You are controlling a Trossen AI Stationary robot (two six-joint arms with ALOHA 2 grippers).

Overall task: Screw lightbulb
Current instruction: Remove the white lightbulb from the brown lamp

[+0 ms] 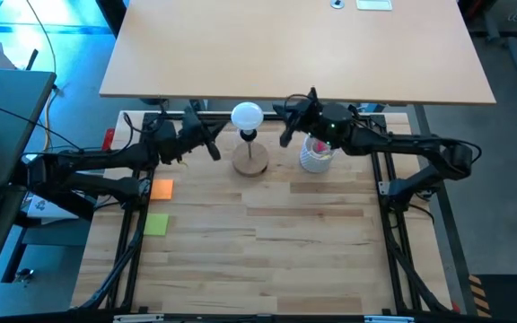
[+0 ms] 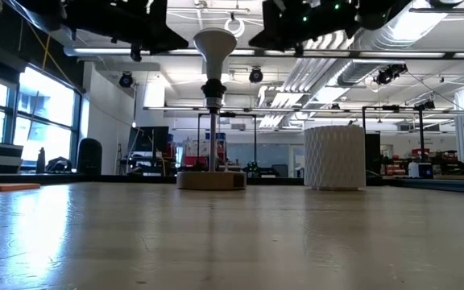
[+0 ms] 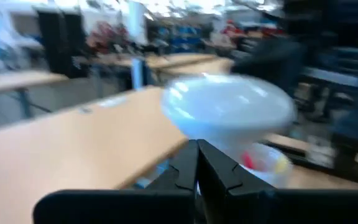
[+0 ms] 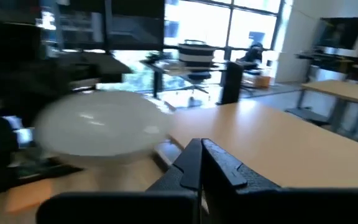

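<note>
While lightbulb [image 1: 247,115] sits in its socket, left gripper [image 1: 214,151] and right gripper [image 1: 285,136] flank it, fingers pressed together.

Both pincers [image 1: 214,151] [image 1: 286,136] closed, raised.

Left gripper [image 3: 197,163]: dark, fingers pressed together, tips meeting in one narrow seam.

Lightbulb [image 3: 229,112]: white, frosted, rounded dome, blurred; just beyond the fingertips and slightly to one side, near but apart from them.

White cup [image 3: 272,165]: beyond the fingers, below the lightbulb's edge, partly hidden by it; red item [image 3: 248,160] showing inside, with a yellowish patch beside it.

Pale wooden worktop [image 3: 61,152]: wide, flat, stretching away past the gripper.

Other arm [image 3: 272,59]: dark blurred mass behind the lightbulb.

Background: workshop room, further tables, all indistinct.
</note>
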